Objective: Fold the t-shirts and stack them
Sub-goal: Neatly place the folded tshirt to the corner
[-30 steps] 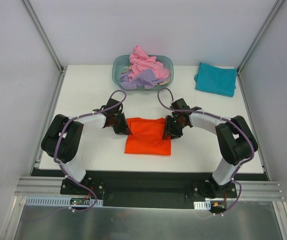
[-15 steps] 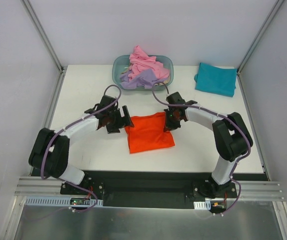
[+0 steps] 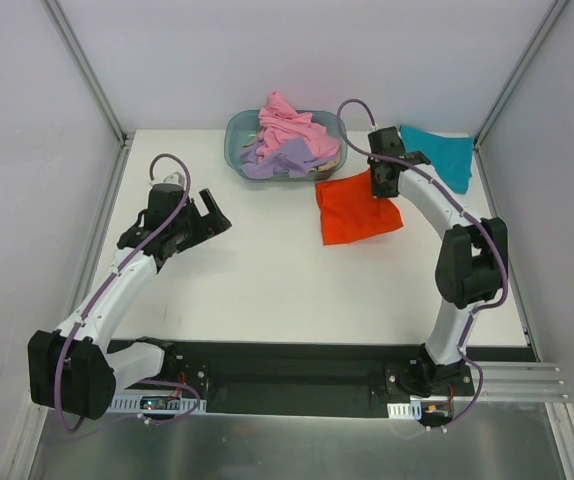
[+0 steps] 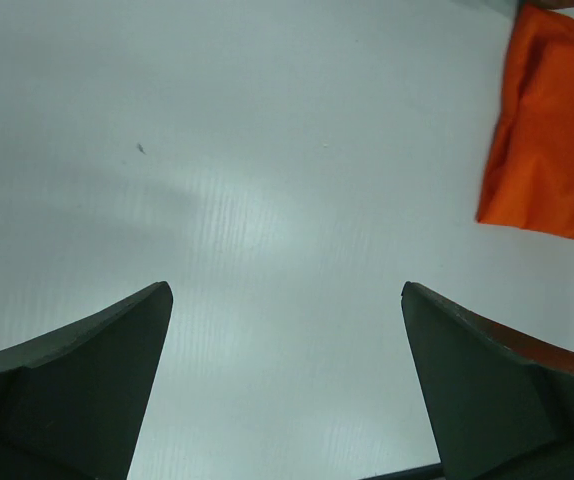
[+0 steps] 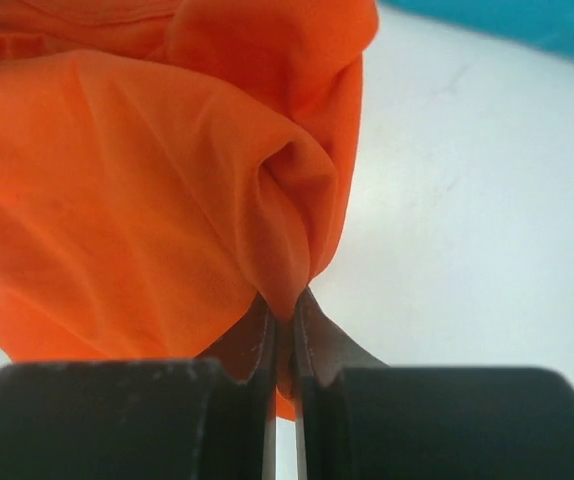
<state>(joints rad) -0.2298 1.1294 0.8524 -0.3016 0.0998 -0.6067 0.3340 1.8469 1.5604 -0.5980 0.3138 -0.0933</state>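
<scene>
Two arms work over a white table (image 3: 267,280). The left arm (image 3: 117,290) leans up from its base along the left side of the table, elbow low and wrist turned inward. The right arm (image 3: 447,215) is stretched nearly straight toward the far right corner, with its wrist bent back toward the middle.

At the far edge sits a translucent tub (image 3: 233,140) with a pink t-shirt (image 3: 287,122) and a lavender t-shirt (image 3: 282,160) heaped in it. A folded teal t-shirt (image 3: 437,155) lies flat in the far right corner.

The orange t-shirt (image 3: 359,208) is folded and hangs from the right gripper between the tub and the teal one, just beside both. The right gripper (image 3: 380,180) pinches its far right corner. In the wrist view its fingers (image 5: 267,345) are clamped together on a bunched fold of orange cloth.

The left gripper (image 3: 210,222) hangs above bare table, well apart from the shirt, with its jaws spread wide and nothing between them.
</scene>
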